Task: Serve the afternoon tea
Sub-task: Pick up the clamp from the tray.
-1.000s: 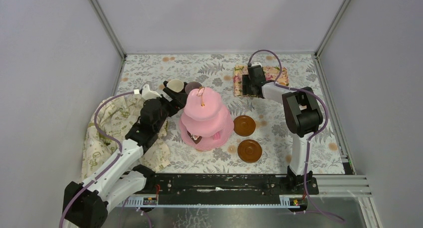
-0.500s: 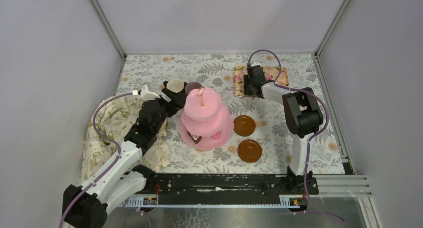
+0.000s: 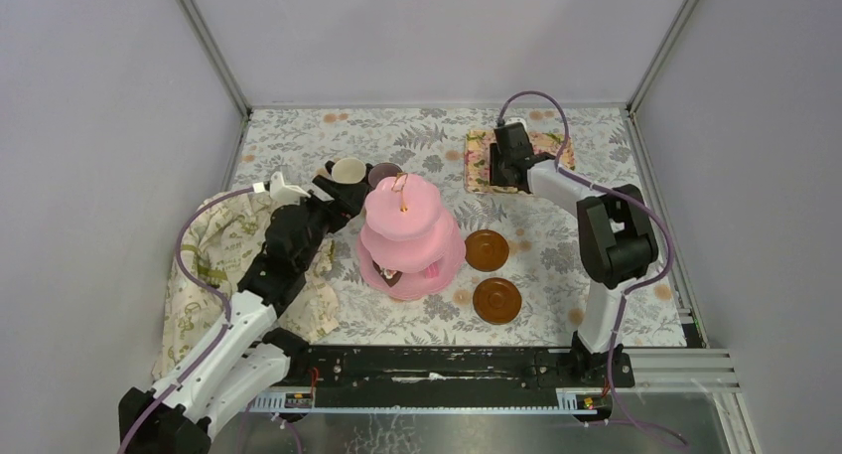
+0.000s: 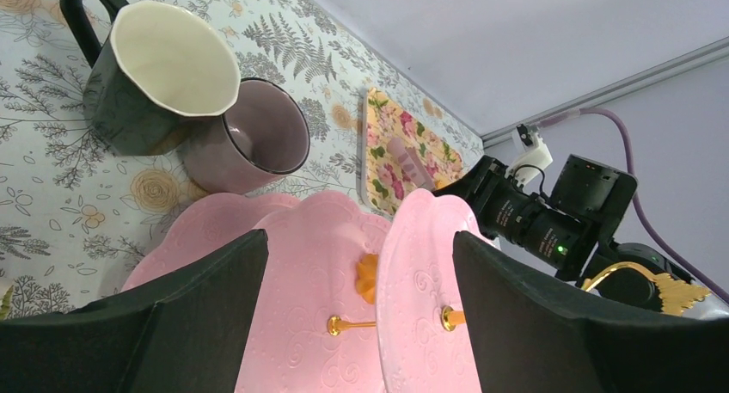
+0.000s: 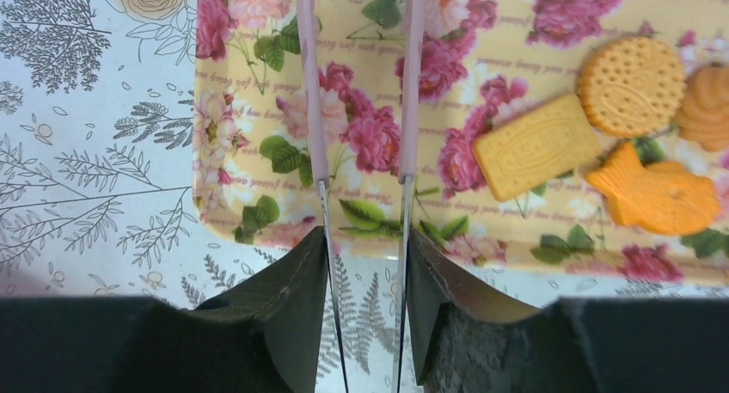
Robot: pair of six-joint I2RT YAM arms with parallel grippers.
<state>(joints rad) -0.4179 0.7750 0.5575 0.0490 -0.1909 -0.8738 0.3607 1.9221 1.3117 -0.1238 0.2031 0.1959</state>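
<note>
The pink three-tier cake stand (image 3: pixel 402 230) with gold loop handle (image 3: pixel 400 183) stands mid-table; dark and pink sweets (image 3: pixel 392 273) lie on its bottom tier. My left gripper (image 3: pixel 343 191) is open and empty just left of it. In the left wrist view the tiers (image 4: pixel 318 281) and an orange sweet (image 4: pixel 368 273) show between the open fingers (image 4: pixel 198 316). Two dark mugs (image 3: pixel 348 170) (image 3: pixel 382 173) stand behind the stand. Two brown saucers (image 3: pixel 487 249) (image 3: pixel 496 300) lie to its right. My right gripper (image 5: pixel 365 264) is shut on pink-tipped tongs (image 5: pixel 311 109) over the tray.
The floral tray (image 3: pixel 541 156) at the back right holds biscuits (image 5: pixel 536 146) and orange sweets (image 5: pixel 658 195). A beige leaf-print cloth (image 3: pixel 223 255) lies bunched at the left under my left arm. Grey walls close in the table on three sides.
My left arm has risen slightly beside the stand. My right arm's elbow has swung right, and its gripper with the tongs has risen a little over the tray.
</note>
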